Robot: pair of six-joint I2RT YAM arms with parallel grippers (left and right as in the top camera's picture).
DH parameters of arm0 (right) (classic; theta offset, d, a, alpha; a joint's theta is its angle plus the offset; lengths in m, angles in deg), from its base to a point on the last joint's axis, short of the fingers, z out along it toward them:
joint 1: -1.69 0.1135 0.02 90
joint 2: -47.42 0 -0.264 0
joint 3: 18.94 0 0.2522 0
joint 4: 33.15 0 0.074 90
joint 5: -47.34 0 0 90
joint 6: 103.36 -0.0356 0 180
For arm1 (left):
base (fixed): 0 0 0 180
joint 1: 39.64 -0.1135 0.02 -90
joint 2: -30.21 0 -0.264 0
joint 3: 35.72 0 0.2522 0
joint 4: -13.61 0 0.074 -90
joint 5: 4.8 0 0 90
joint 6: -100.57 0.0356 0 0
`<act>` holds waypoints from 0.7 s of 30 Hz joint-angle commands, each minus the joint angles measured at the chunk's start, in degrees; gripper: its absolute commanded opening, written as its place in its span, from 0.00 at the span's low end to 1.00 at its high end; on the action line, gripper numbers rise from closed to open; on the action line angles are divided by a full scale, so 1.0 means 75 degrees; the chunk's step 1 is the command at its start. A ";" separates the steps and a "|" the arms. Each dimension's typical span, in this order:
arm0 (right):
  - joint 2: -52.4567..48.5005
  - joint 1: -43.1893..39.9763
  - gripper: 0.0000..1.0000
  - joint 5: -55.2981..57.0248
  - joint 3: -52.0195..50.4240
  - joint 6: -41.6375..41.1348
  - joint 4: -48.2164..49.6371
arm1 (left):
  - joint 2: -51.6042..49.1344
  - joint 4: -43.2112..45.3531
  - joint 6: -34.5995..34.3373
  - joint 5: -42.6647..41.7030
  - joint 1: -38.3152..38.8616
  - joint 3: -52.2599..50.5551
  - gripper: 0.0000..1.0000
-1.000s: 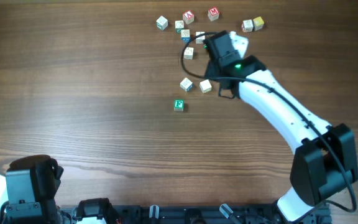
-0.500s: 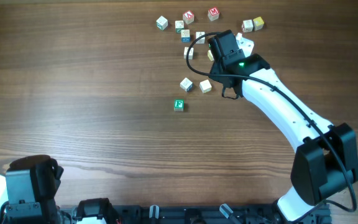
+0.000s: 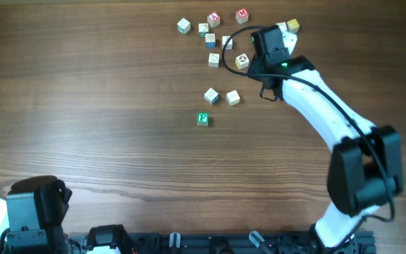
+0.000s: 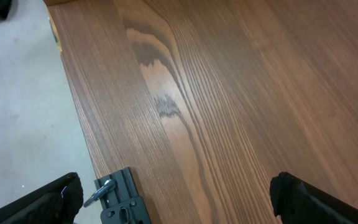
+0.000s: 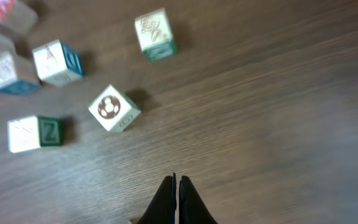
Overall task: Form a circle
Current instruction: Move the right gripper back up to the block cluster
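Note:
The circle is a small cluster at mid-table: two pale cubes (image 3: 211, 95) (image 3: 233, 97) and a green-faced cube (image 3: 202, 119) with a white letter. It forms no full ring. My right gripper (image 3: 261, 42) hovers up and right of the cluster, among loose cubes. In the right wrist view the right gripper (image 5: 177, 182) is shut and holds nothing. Ahead and to its left lies a pale cube with a round brown mark (image 5: 114, 107) (image 3: 242, 61), apart from the tips. My left gripper (image 4: 179, 205) stands wide open and empty over bare wood at the near-left corner.
Several loose letter cubes lie at the far edge: pale (image 3: 183, 26), red (image 3: 213, 19) (image 3: 242, 14), blue-sided (image 3: 210, 41), yellow (image 3: 292, 26). The left arm base (image 3: 34, 204) sits bottom left. The table edge and a black clamp (image 4: 120, 202) show below the left gripper.
My right gripper has moved right and towards the far edge, and its jaws have closed fully. The pale cube with the round mark, covered before, now lies in plain sight.

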 commanded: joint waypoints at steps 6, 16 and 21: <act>-0.0676 -0.0052 0.04 -0.0979 0.0050 0.0181 0.0522 | 0.0015 0.0017 -0.0093 0.0020 -0.0055 -0.0006 1.00; -0.1122 -0.0079 0.04 -0.2084 0.0050 0.0184 0.0778 | 0.0015 0.0015 -0.0090 0.0023 -0.0055 -0.0006 1.00; -0.1268 -0.0079 0.04 -0.2433 0.0050 0.0160 0.0699 | 0.0015 0.0017 -0.0093 0.0020 -0.0055 -0.0006 1.00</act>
